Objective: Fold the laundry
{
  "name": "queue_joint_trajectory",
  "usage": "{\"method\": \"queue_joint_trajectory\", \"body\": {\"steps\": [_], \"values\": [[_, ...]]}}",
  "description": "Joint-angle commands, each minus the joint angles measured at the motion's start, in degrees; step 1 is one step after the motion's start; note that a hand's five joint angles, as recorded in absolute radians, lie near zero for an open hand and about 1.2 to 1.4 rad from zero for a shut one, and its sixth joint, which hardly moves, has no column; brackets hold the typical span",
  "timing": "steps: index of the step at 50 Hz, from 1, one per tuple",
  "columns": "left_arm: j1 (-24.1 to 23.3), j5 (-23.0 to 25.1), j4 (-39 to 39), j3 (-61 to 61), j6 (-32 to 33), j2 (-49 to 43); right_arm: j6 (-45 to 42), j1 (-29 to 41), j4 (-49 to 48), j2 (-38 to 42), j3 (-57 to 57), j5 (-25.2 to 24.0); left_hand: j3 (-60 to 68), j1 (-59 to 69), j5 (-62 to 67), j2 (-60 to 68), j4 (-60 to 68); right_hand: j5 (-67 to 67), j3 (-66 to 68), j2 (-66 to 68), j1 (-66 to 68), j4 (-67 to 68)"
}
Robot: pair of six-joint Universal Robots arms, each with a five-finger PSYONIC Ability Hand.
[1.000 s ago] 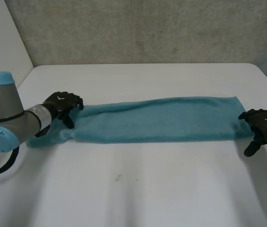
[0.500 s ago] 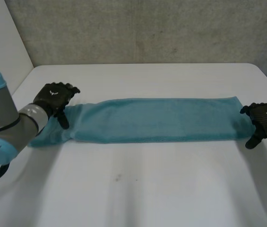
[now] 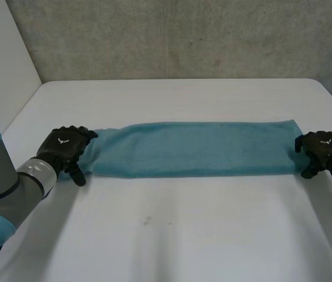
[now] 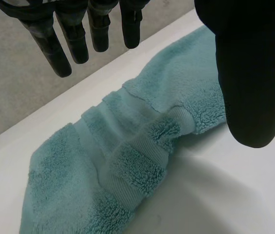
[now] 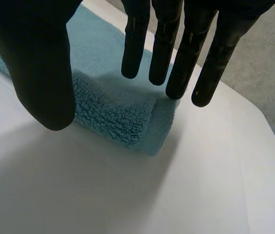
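Teal terry towel lies across the middle of the white table as one long narrow strip. It runs parallel to the far edge, from near the left edge to near the right edge. The right wrist view shows doubled thickness at that end of the towel, so I judge the lengthwise fold is done. The end-to-end folds remain. I put the task at roughly the midpoint, no further. Left hand sits at the strip's left end and right hand at its right end. In both wrist views the fingers are straight and spread, with the thumb standing apart on the near side. Nothing is pinched, and I read both hands as released, poised over the cloth. The towel has a deep loop pile, soft and matte, and looks thick enough to hold a rounded fold edge. The right end is squared, with layers stacked and a flat hem at the corner. In the left wrist view the towel is rumpled. Its flat woven band is creased, the layers are offset and a flap is bunched towards the table's left edge. That end probably needs smoothing before any grasp.
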Motion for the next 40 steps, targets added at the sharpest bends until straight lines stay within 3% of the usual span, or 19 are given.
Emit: {"method": "queue_joint_trajectory", "body": {"steps": [1,12,15,18,19,25,32,40], "values": [[-0.04,-0.97,-0.06,-0.04,-1.26,0.38,-0.17,-0.10,-0.23,1.24,-0.28,0.19,-2.37,-1.83,-2.84,-1.75,-1.82,8.46,6.65,6.92,12.17,6.83],[-0.12,-0.97,-0.06,-0.04,-1.26,0.47,-0.26,-0.01,-1.28,2.56,-0.71,0.37,-2.37,-1.83,-2.84,-1.75,-1.82,12.16,10.34,10.61,15.87,10.53],[-0.21,-0.97,-0.06,-0.04,-1.26,0.47,-0.26,-0.01,-1.28,2.65,-0.98,0.36,-2.37,-1.83,-2.84,-1.75,-1.82,20.38,18.56,18.83,24.09,18.74],[-0.21,-0.97,-0.06,-0.04,-1.26,0.47,-0.26,-0.10,-1.55,2.65,-1.33,0.54,-2.37,-1.83,-2.84,-1.75,-1.82,43.71,41.89,42.16,47.42,42.08],[-0.21,-0.97,-0.06,-0.13,-1.26,0.47,-0.26,-0.10,-1.72,2.65,-1.42,0.80,-2.37,-1.83,-2.84,-1.75,-1.82,45.06,43.25,43.52,48.77,43.43],[-0.21,-0.97,0.02,-0.57,-1.26,0.47,-1.22,-1.59,-4.53,2.56,-1.94,3.70,-2.37,-1.83,-2.84,-1.75,-1.82,45.07,43.26,43.53,48.78,43.44],[-0.12,-0.97,0.03,-0.57,-1.26,0.47,-9.29,-7.20,-4.71,2.74,-5.54,13.18,-2.37,-1.83,-2.84,-1.75,-1.82,45.07,43.26,43.53,48.78,43.44],[-0.12,-0.97,0.03,-0.57,-1.26,0.99,-16.93,-13.36,-4.80,2.21,-7.65,16.01,-2.37,-1.83,-2.84,-1.75,-1.82,45.07,43.26,43.53,48.78,43.44]]}}
